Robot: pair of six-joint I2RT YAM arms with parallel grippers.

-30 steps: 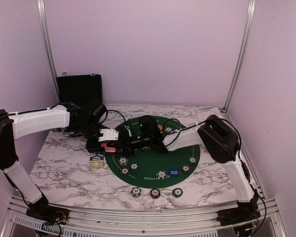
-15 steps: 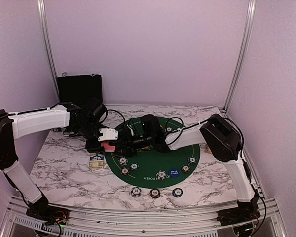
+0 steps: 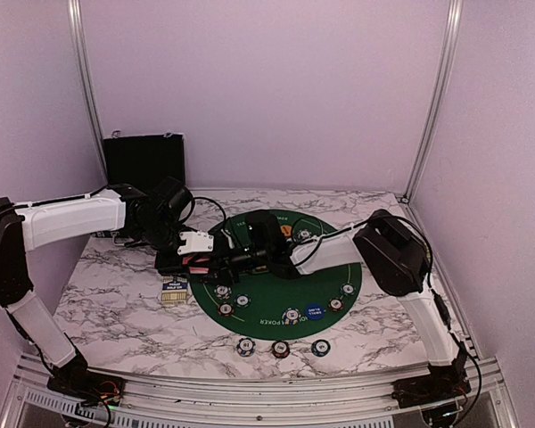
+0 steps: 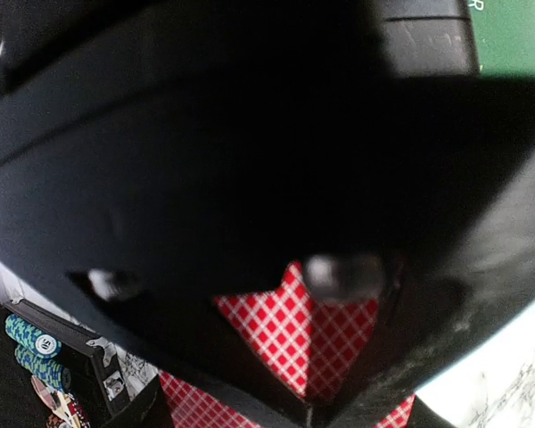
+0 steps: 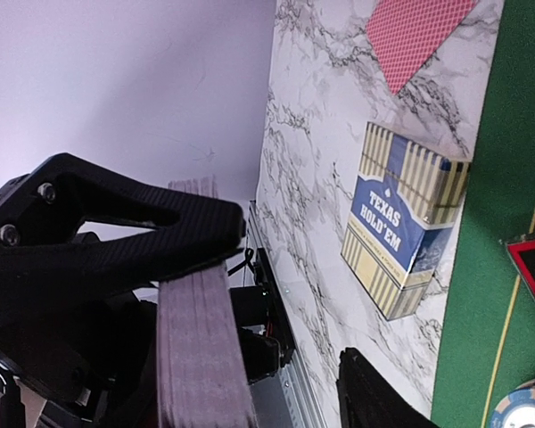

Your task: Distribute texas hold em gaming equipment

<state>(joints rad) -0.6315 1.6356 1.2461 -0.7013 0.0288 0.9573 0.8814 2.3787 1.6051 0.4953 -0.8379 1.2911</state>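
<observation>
The red-backed card deck is pinched between the left fingers, above the counter's left side. The right fingers stand part open. Just near lies a Texas Hold'em tin, contents hidden. A black tray holds stacked chips.

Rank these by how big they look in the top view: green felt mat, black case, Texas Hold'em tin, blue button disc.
1. green felt mat
2. black case
3. Texas Hold'em tin
4. blue button disc

Glossy marbled table, matt green mat, shiny tin, paper cards.
</observation>
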